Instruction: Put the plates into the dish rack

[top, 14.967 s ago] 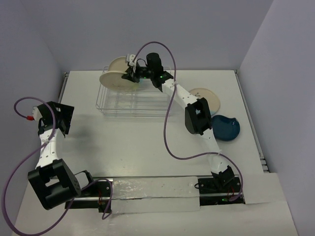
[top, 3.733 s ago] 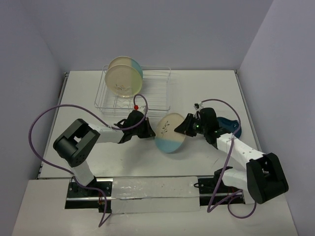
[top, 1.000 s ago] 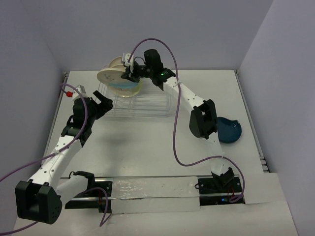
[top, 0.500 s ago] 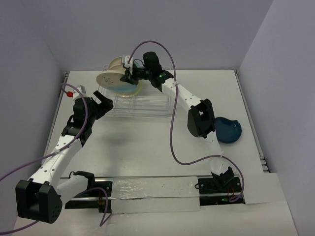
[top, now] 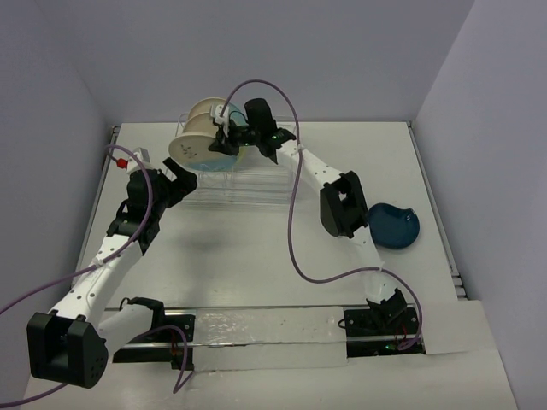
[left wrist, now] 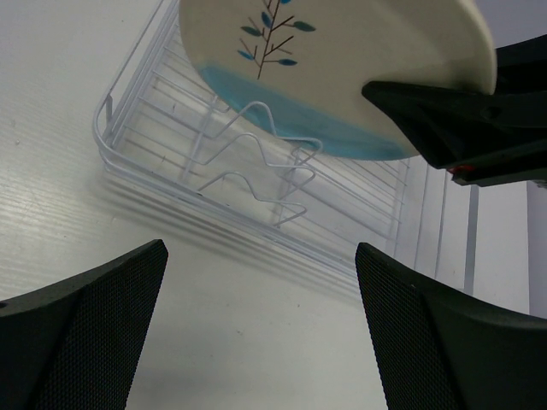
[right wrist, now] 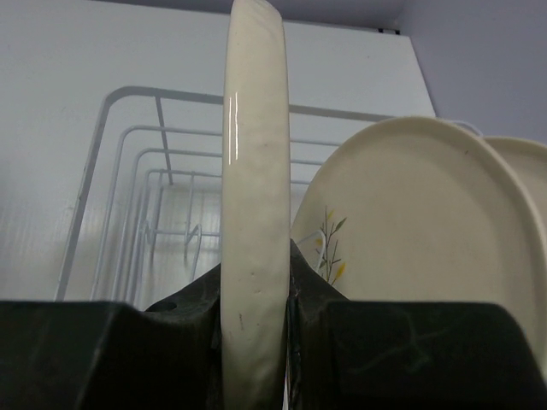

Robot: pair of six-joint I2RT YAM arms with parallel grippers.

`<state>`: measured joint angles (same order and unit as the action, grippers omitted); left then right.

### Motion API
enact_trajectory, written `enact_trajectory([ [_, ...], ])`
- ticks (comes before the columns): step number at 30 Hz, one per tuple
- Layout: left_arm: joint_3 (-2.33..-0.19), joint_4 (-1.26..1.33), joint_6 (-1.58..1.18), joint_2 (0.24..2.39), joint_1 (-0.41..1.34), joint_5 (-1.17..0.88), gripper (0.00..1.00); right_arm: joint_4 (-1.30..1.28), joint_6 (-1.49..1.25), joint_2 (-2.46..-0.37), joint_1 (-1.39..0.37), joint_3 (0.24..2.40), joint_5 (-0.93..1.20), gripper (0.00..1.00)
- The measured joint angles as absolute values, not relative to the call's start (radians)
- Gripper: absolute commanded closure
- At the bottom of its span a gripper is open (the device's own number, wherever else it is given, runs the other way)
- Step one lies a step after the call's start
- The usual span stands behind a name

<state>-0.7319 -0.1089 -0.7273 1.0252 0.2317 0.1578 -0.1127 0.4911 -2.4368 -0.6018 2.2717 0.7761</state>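
Right pincer pinches a plate nearly upright above the rack's left end, beside two racked plates; the dividers lie below. Left pincer hangs spread nearby.

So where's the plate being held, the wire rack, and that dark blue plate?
held plate [left wrist: 359,47], left wrist view, cream face above the blue band.
dish rack [top: 248,195], top view, near back wall.
dark blue plate [top: 393,226], top view, its middle.

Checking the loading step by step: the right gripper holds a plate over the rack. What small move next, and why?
Probably lower the plate down into a free slot of the dish rack: the right gripper pinches it on edge beside the racked plate, and its bottom edge looks not yet seated.
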Motion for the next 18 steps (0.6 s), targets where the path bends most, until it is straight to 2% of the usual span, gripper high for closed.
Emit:
enact_trajectory([
  [6,-0.732,-0.109,-0.723,1.025,0.232,0.150,0.01,-0.112,0.471,-2.480,-0.602,2.273,0.776,1.00],
  [9,-0.732,-0.109,-0.722,1.025,0.232,0.148,0.01,-0.103,0.456,-2.490,-0.602,2.273,0.775,0.93],
  [11,-0.732,-0.108,-0.721,1.025,0.232,0.147,0.01,-0.091,0.444,-2.493,-0.600,2.273,0.774,0.84],
  [12,-0.732,-0.108,-0.721,1.025,0.232,0.145,0.01,-0.086,0.438,-2.494,-0.599,2.273,0.774,0.83],
  [18,-0.732,-0.101,-0.720,1.041,0.232,0.134,0.01,-0.018,0.421,-2.503,-0.593,2.272,0.768,0.46],
])
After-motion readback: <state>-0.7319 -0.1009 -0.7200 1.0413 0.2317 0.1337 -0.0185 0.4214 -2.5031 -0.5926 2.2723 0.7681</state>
